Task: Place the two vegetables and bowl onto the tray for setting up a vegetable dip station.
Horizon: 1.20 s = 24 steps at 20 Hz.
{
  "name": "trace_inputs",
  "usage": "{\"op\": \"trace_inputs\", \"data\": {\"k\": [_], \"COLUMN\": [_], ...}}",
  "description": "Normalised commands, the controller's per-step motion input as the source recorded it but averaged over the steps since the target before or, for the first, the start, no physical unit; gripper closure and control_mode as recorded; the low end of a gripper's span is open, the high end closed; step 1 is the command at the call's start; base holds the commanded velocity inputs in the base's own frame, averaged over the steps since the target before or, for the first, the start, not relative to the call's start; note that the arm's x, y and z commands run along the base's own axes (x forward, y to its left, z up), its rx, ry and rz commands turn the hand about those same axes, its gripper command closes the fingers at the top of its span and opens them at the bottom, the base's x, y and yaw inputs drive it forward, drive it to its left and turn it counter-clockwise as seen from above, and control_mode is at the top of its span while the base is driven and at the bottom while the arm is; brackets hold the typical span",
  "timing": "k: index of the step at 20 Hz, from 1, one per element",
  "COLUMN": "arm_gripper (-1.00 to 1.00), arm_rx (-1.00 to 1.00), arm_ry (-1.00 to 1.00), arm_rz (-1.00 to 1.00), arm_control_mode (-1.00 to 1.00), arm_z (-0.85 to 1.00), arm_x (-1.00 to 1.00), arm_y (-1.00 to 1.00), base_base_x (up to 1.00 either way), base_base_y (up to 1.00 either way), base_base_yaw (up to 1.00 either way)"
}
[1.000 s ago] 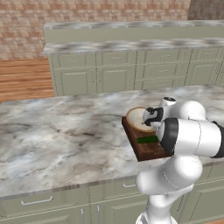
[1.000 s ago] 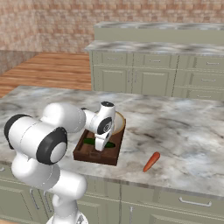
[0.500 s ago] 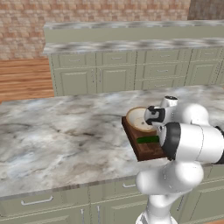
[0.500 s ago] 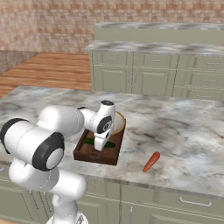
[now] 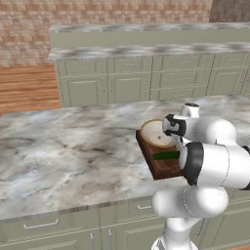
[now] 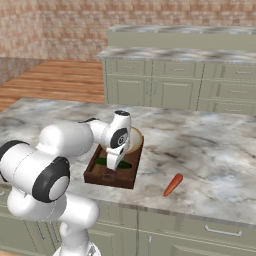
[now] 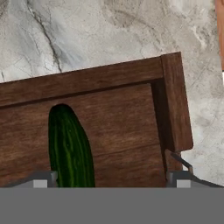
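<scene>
The dark wooden tray lies near the counter's front edge. The tan bowl sits on its far end, and the dark green cucumber lies flat across its middle. My gripper points down over the cucumber, open. In the hand view the cucumber rests on the tray floor just inside the left fingertip, with nothing gripped by the gripper. The orange carrot lies on the marble to the right of the tray. From the left base view I see the bowl, cucumber and tray beside my arm.
The marble counter stretches wide to the left of the tray, and its front edge runs just below the tray. A second counter with green cabinets stands across the aisle behind.
The jaws are open just above the cucumber, which still lies on the tray. The hand has shifted slightly above it.
</scene>
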Motion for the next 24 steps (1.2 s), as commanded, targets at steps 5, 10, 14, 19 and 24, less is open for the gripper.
{"op": "trace_inputs", "data": {"k": [5,10,14,19,24], "arm_gripper": [-1.00,-1.00,-1.00,-1.00,-1.00], "arm_rx": [0.00,0.00,0.00,0.00,0.00], "arm_ry": [0.08,0.10,0.10,0.05,0.01], "arm_rz": [0.00,0.00,0.00,0.00,0.05], "arm_control_mode": [-1.00,-1.00,-1.00,-1.00,-1.00], "arm_z": [0.26,0.26,0.23,0.20,0.16], "arm_x": [-0.14,-0.21,-0.28,-0.34,-0.34], "arm_y": [-0.07,-0.14,-0.24,-0.32,-0.39], "base_base_x": [0.00,0.00,0.00,0.00,0.00], "base_base_y": [0.00,0.00,0.00,0.00,0.00], "base_base_yaw": [0.00,0.00,0.00,0.00,0.00]}}
